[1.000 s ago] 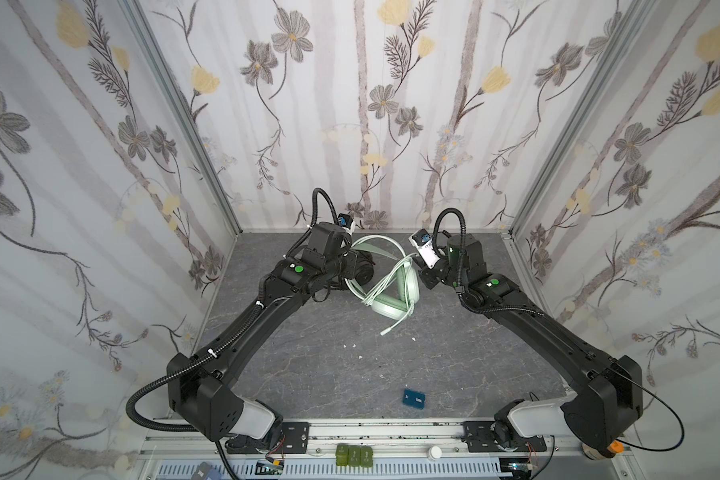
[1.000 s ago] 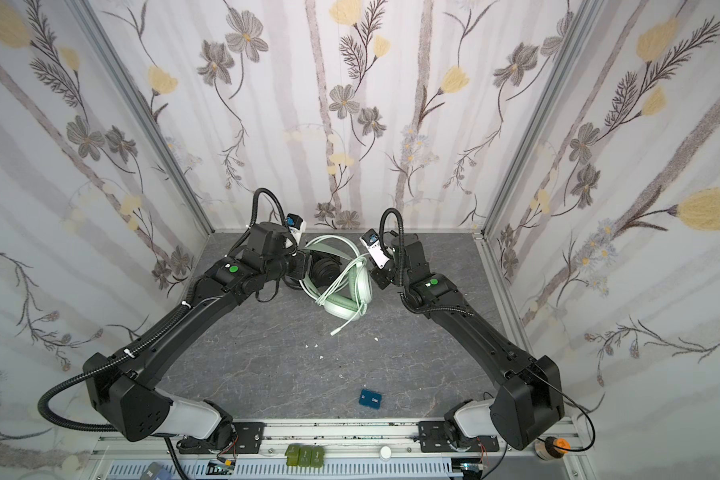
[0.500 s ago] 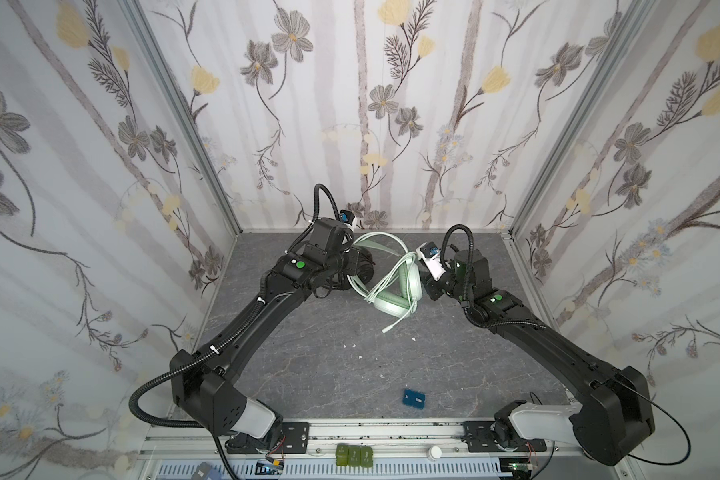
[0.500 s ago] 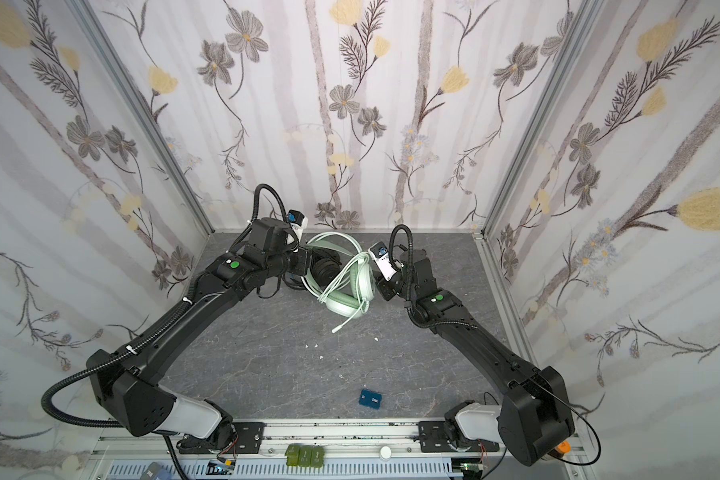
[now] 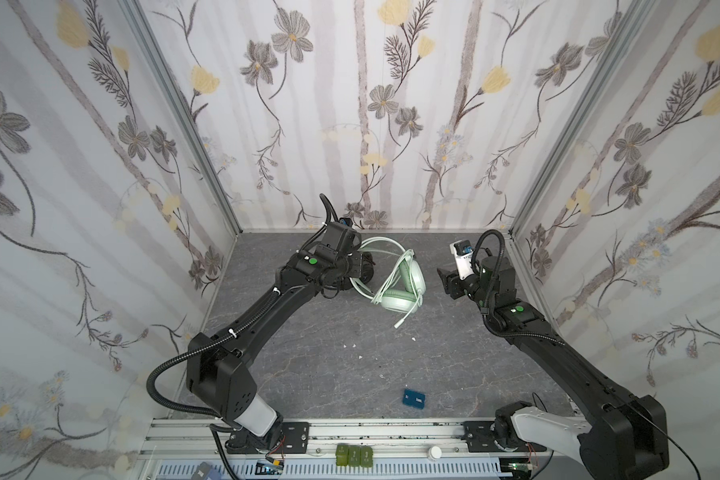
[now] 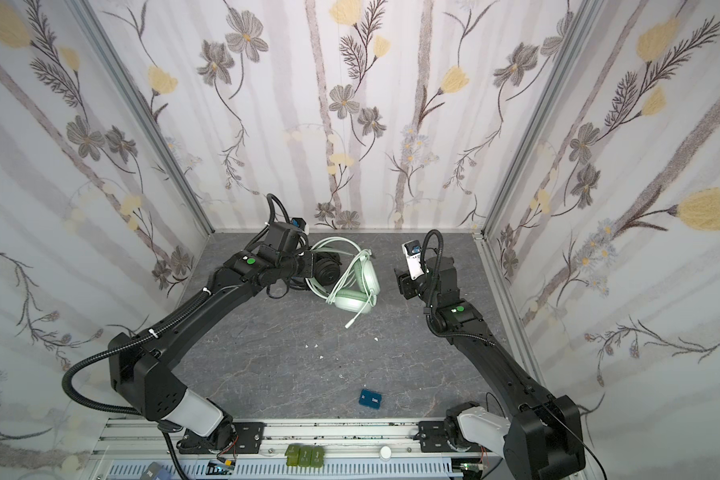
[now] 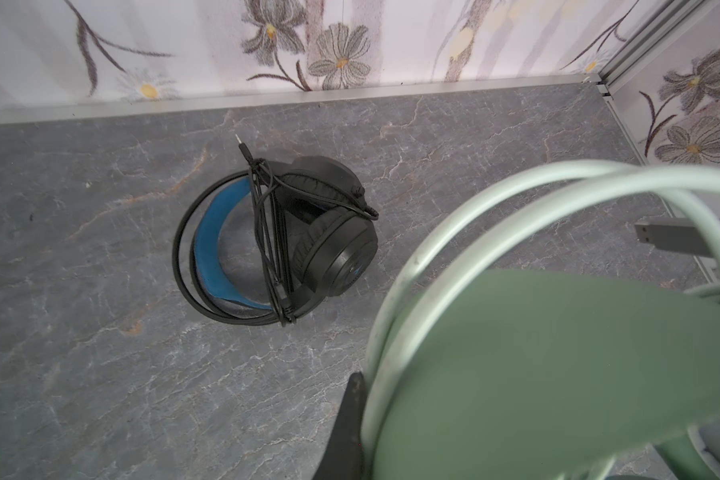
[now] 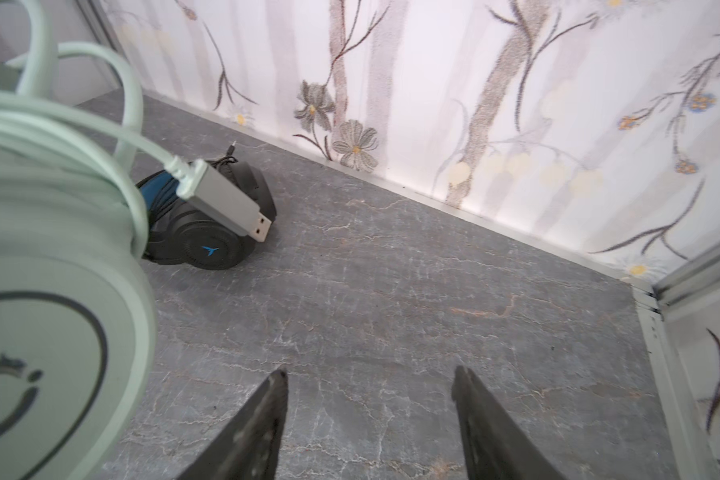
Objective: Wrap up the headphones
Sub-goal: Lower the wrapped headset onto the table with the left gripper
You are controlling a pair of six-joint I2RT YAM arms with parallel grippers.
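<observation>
Grey marbled tabletop [image 5: 433,365] boxed in by three floral-papered walls [image 5: 371,124]. On my screens I count two headsets, one small blue box [image 5: 413,399] near the front edge, and a few white specks [image 5: 349,345] around mid-table. The mint-green headset [image 5: 408,286] hangs from my left gripper [image 5: 360,269], which is clamped tight on its headband; that band fills much of the left wrist view. Its pale cable [image 6: 346,278] is looped several times across band and cups, with the one USB plug [image 8: 225,199] sticking out loose. I cannot tell whether the lower cup touches the table. The black headset [image 7: 333,245] lies on the table toward the back wall, below my left gripper, its black cable [image 7: 273,249] wound across the blue-lined band. My right gripper [image 8: 371,374] has its jaws spread wide with nothing between them. Against a second ago: that gripper was right up at the mint ear cup; now it has backed off toward the right wall, well apart from the headset. The left arm has shifted and its gripper is a little lower; the black headset and box sit where they were
</observation>
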